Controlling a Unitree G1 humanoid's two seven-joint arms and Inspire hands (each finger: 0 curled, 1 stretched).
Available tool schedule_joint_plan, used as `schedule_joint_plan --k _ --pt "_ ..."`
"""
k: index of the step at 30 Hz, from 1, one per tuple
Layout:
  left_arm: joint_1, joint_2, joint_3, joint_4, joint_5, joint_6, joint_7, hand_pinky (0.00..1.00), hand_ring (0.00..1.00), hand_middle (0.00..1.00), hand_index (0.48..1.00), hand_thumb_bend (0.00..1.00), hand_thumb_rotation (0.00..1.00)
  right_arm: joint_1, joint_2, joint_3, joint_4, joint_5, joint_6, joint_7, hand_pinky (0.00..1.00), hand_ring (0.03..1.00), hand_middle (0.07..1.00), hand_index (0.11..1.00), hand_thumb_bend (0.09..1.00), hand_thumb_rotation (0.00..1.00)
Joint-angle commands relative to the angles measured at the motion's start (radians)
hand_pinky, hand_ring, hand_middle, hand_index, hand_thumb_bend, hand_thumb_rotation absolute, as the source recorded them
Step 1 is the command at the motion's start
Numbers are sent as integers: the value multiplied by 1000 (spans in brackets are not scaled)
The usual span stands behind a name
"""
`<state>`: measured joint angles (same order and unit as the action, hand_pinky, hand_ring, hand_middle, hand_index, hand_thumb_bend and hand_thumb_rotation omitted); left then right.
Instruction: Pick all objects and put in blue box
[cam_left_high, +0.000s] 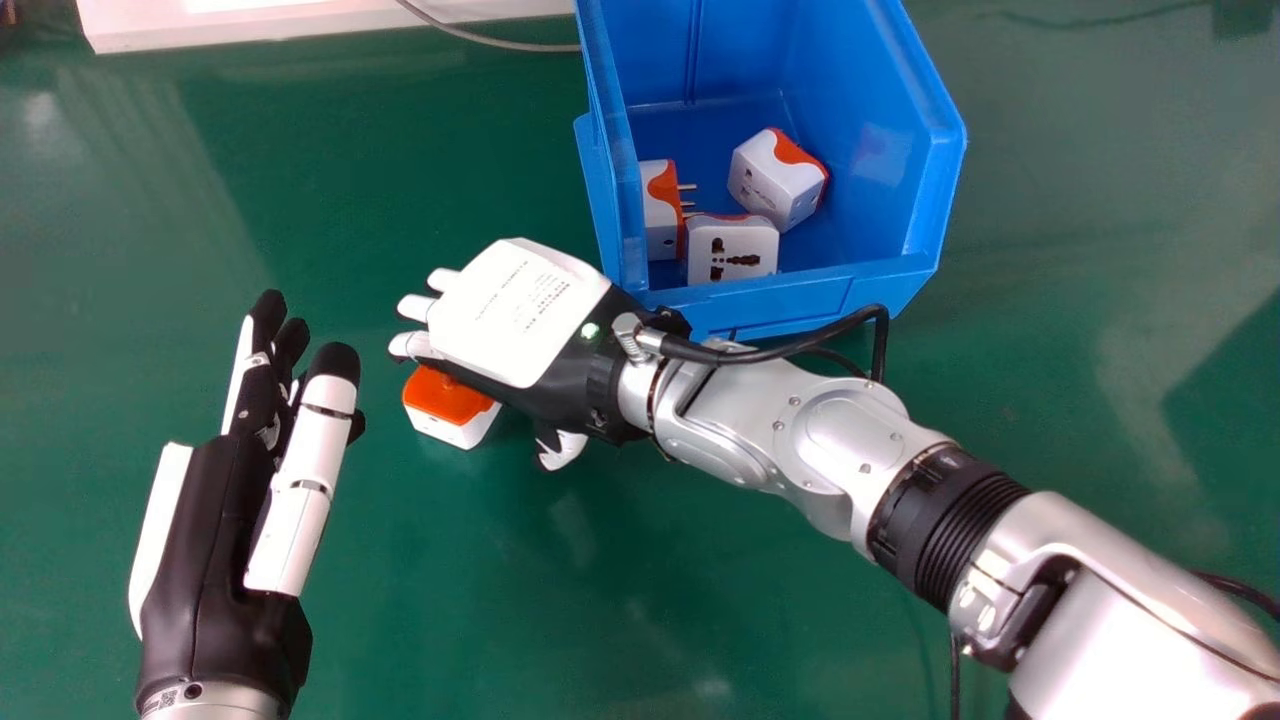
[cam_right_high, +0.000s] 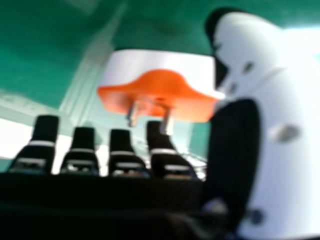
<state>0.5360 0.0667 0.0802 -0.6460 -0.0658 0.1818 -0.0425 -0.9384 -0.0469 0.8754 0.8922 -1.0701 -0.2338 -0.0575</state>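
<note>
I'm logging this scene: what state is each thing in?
Blue plastic box: open-topped, partly filled
Three white-and-orange plug adapters: inside the box
Fourth white-and-orange plug adapter: outside the box, prongs up
Black-and-white left hand: open, empty
Black-and-white right hand: open, over the fourth adapter

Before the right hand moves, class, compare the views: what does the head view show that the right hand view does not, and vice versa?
From the head view: the blue box, three adapters inside it, the left hand, and the back of the right hand.

From the right hand view: the loose adapter has two metal pins.

In both: that adapter's white and orange body, the right hand's fingers and thumb, and the green table.
</note>
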Motion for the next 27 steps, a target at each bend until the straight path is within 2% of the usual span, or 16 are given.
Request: schedule_joint_plan --k 1,3,7,11,20,25,27 --pt "9 -3 -9 -31 13 -27 2 895 962 1000 999 414 801 -44 11 -2 0 -1 0 -21 851 935 937 867 465 38" --pt "15 -7 -17 -33 21 -31 5 894 961 999 998 418 798 -42 15 2 10 -2 -1 -30 852 935 937 866 465 41" --pt "24 -15 -24 -39 28 -35 10 890 958 997 996 435 791 -43 21 2 29 3 -8 -38 854 935 937 866 463 51" --pt "28 -24 -25 -36 34 -44 15 888 957 994 994 442 787 -50 22 2 44 2 -13 -39 855 933 934 867 459 55" --pt "37 -46 -41 -44 61 -48 45 884 955 992 992 447 796 -71 46 -3 76 9 -4 -43 855 928 930 865 461 65" --pt "36 -55 -43 -33 72 -56 53 883 954 992 992 446 806 -70 66 -30 90 34 12 -66 850 923 927 862 447 72" --pt "35 -56 -40 -28 72 -59 53 881 953 991 992 448 812 -69 75 -44 95 47 17 -71 844 919 924 858 401 84"
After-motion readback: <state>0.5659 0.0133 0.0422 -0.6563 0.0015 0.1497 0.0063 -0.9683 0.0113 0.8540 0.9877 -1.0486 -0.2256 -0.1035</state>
